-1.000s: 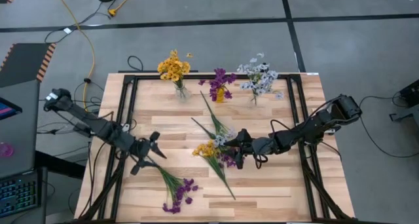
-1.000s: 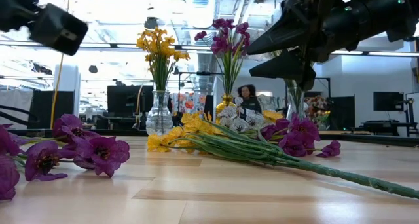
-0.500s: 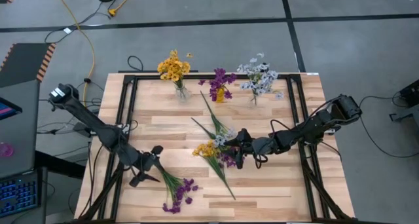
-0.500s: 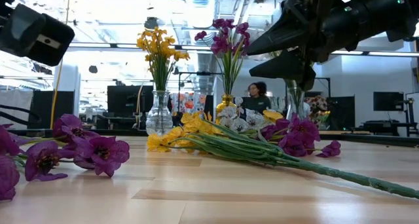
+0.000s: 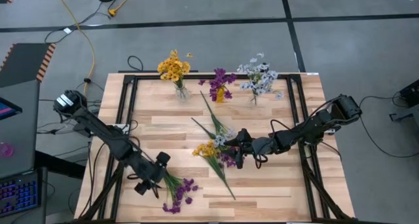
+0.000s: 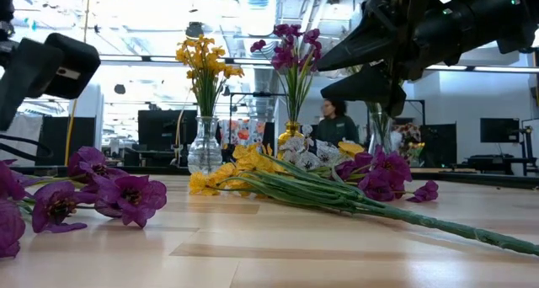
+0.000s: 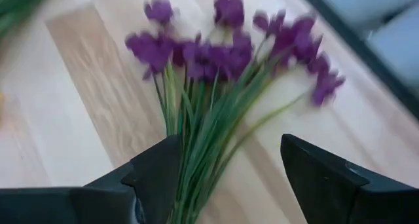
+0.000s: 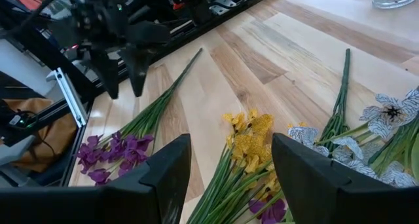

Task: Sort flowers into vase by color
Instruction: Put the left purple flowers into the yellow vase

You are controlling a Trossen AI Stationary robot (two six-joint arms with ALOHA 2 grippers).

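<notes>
Directly under the partly open left claw (image 7: 226, 178) lay the purple sprigs' stems (image 7: 209, 135), running lengthwise between its fingers, blossoms pointing away.

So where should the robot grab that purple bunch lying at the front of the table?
Best on the bundled green stems of the purple bunch, not on the soft blossoms. It lies flat, stems pointing at the left end effector, whose open jaws already stand on either side of them. Coming down from above looks simplest, probably closing across the stems where they gather tight.
</notes>
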